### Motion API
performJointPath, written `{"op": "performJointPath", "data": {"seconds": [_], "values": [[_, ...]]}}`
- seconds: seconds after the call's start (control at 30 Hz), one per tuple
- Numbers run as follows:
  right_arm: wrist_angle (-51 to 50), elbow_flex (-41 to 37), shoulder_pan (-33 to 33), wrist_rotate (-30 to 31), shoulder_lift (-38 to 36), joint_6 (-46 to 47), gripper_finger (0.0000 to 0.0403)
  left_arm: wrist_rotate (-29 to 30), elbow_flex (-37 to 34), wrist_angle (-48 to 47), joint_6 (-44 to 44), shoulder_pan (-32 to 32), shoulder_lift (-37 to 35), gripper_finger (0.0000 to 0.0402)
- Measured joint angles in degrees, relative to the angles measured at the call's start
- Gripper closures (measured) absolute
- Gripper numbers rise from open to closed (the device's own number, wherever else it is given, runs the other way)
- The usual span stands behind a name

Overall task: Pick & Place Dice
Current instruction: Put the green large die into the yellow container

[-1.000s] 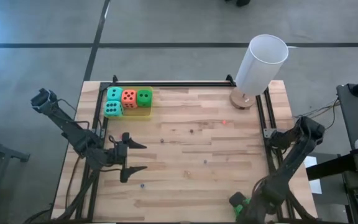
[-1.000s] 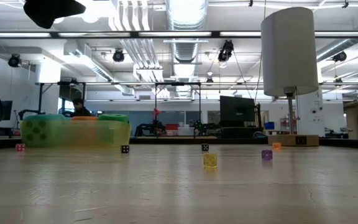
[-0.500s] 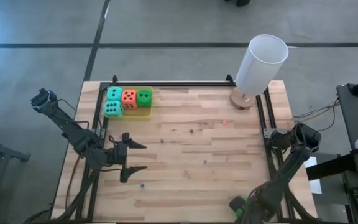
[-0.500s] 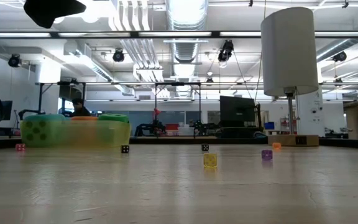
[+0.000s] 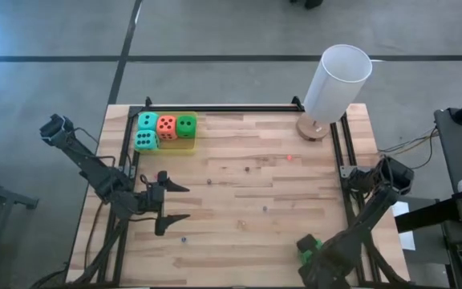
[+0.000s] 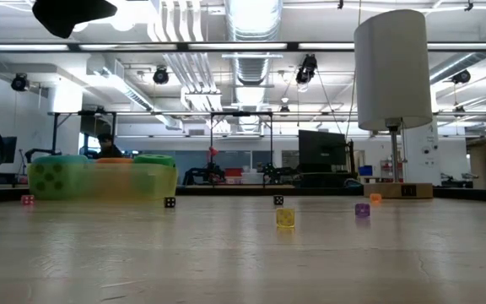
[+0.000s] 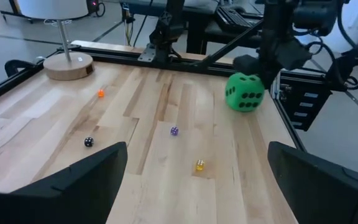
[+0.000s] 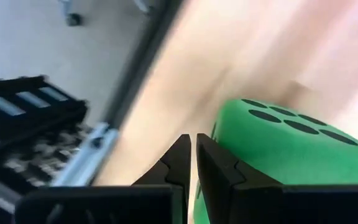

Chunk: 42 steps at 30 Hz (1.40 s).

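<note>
One bright green die (image 5: 306, 246) sits near the table's near right corner, at my right gripper (image 5: 313, 252), which is shut beside it; the left wrist view shows this die (image 7: 245, 92) under the dark right gripper (image 7: 263, 62). The other dice lie in the translucent yellow tray (image 5: 184, 148) at the far left: two teal (image 5: 148, 121) (image 5: 145, 140), one orange-red (image 5: 167, 125), one green (image 5: 185, 124). My left gripper (image 5: 179, 202) hangs open over the table's left half, holding nothing. My right gripper (image 8: 193, 149) is empty, with the green die (image 8: 284, 155) beside it. The two fingers (image 8: 219, 171) are almost together, and the die's body is to one side of them.
A white cylindrical lamp (image 5: 337, 80) on a round wooden base stands at the far right corner. Several tiny dice lie scattered mid-table, among them a yellow one (image 7: 199, 165), a purple one (image 7: 174, 130) and a black one (image 7: 89, 142). A black rail frames the table.
My right gripper, still shut beside the green die, has moved a little from the near edge toward the far edge. The right arm's elbow has shifted slightly. The left arm has kept still.
</note>
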<state>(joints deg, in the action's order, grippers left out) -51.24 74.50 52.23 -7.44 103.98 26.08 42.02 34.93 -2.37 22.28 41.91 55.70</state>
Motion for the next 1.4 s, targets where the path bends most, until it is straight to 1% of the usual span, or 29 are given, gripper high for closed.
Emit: {"op": "performJointPath", "data": {"seconds": [0.13, 0.27, 0.4, 0.5, 0.67, 0.8, 0.97, 1.23, 1.4], "values": [[-2.76, -0.02, -1.87, 4.62, 0.0, -1.6, 0.0375, 0.01, 0.0, 0.02, -1.16, 0.0, 0.0, 0.001], [-7.2, -0.42, -3.96, 11.96, 0.38, -5.02, 0.0374, 0.0, -0.01, 0.02, -1.51, 0.0, 0.0, 0.0007], [-12.01, -0.48, -6.82, 17.18, 0.35, -6.99, 0.0374, 0.0, -0.02, 0.02, -1.51, 0.0, 0.0, 0.0008], [-15.86, -0.73, -9.23, 20.0, 0.35, -7.31, 0.0374, 0.0, -0.01, 0.02, -1.51, 0.0, 0.0, 0.001], [-18.49, -0.83, -11.93, 23.0, 0.35, -9.12, 0.0374, 0.0, -0.02, 0.02, -1.51, 0.0, 0.0, 0.001], [-18.6, -0.81, -12.26, 23.1, -0.2, -10.11, 0.0374, 0.0, -0.02, 0.02, -1.51, 0.0, 0.0, 0.0007], [-18.91, -0.42, -10.76, 22.78, -4.25, -6.13, 0.0374, 0.0, -0.02, 0.02, -1.5, 0.0, -0.02, 0.001], [-19.03, -1.43, -6.79, 17.62, -14.41, 8.61, 0.0374, 0.0, -0.02, 0.0, -1.51, 0.0, -0.02, 0.0007], [-18.93, -5.58, -6.27, 12.89, -18.49, 18.89, 0.0374, 0.0, -0.02, -0.01, -1.77, 0.0, -0.02, 0.0009]]}}
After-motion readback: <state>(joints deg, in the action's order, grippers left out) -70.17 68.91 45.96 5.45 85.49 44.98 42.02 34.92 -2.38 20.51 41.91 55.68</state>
